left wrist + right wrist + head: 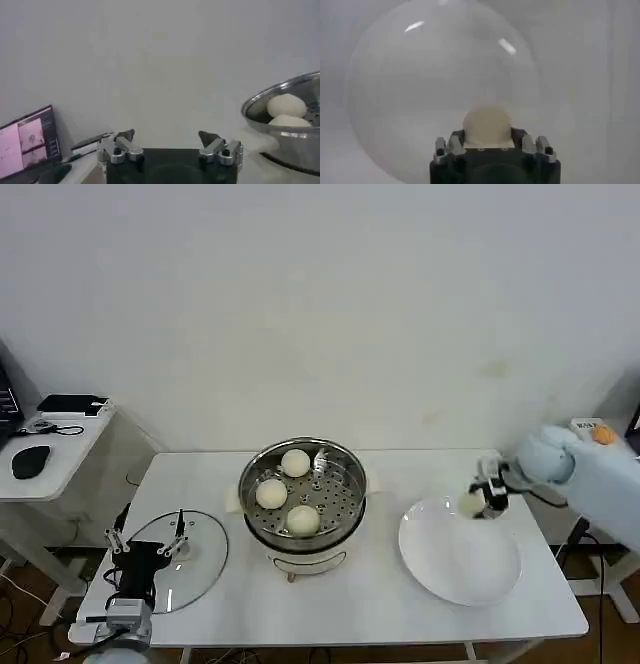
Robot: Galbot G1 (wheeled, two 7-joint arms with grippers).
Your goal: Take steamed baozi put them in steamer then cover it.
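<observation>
A plain white wall (pixel 320 304) fills the background — at nine o'clock a small side desk (pixel 50 449) carries a black mouse (pixel 30 461) and cables.

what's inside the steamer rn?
Three buns sit on the perforated tray inside the steamer. Whatever is below the tray is hidden.

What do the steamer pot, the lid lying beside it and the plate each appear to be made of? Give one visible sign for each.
Steamer: polished metal, likely stainless steel, shown by its mirror-bright rim and perforated tray.
Lid: clear glass, it seems, since the table shows through it, with a thin metal-looking rim.
Plate: glossy white, probably glazed ceramic, though plastic cannot be ruled out; highlights glint on it in the right wrist view.
</observation>
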